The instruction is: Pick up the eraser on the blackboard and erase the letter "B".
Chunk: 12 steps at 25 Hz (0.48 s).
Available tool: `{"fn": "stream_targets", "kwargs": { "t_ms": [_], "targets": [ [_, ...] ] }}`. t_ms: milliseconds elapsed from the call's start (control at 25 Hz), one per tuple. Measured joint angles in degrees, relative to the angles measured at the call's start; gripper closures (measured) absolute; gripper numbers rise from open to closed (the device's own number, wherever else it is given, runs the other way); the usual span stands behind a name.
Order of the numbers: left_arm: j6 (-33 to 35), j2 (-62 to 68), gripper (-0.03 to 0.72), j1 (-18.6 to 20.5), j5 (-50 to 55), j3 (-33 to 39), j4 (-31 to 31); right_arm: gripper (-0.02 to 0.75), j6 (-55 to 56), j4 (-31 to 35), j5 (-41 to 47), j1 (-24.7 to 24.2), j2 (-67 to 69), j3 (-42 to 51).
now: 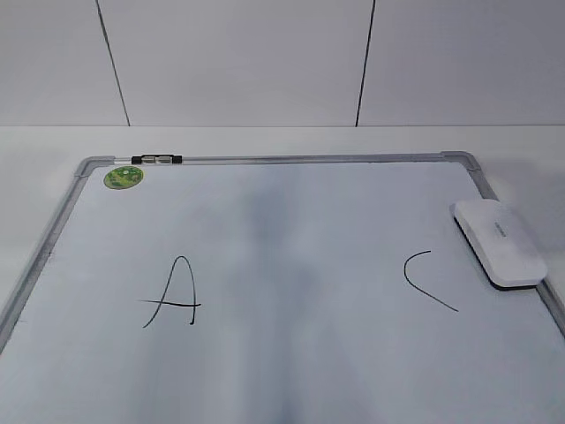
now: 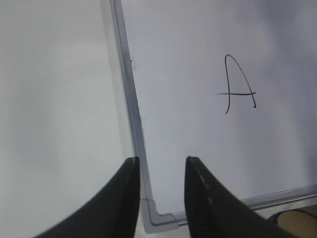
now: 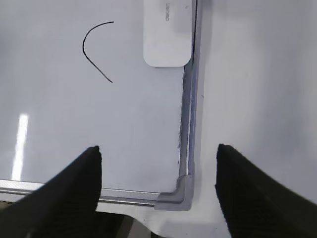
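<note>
The blackboard [image 1: 265, 256] is a white board in a silver-grey frame, lying flat. The white eraser [image 1: 499, 240] rests on its right edge; it also shows at the top of the right wrist view [image 3: 167, 34]. A black "A" [image 1: 172, 293] is at the left and a "C" [image 1: 425, 278] at the right. No letter "B" shows; the space between them holds only a faint grey reflection. My left gripper [image 2: 161, 163] is open and empty above the board's near left corner. My right gripper [image 3: 158, 151] is wide open and empty above the near right corner [image 3: 176, 196]. Neither gripper shows in the exterior view.
A small black-and-silver marker [image 1: 157, 159] lies on the far frame rail next to a round green sticker [image 1: 124, 177]. A white table surrounds the board, with a white panelled wall behind. The "A" [image 2: 237, 87] and "C" [image 3: 96, 49] also show in the wrist views.
</note>
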Motion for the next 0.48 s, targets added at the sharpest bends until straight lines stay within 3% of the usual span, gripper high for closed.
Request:
{"fn": "stream_targets", "kwargs": {
  "t_ms": [480],
  "targets": [
    [0.1, -32.7, 0.454, 0.0, 1.2, 18.2, -0.8, 0.176, -1.7, 1.3, -9.6, 0.0, -28.2, 24.7]
  ]
}}
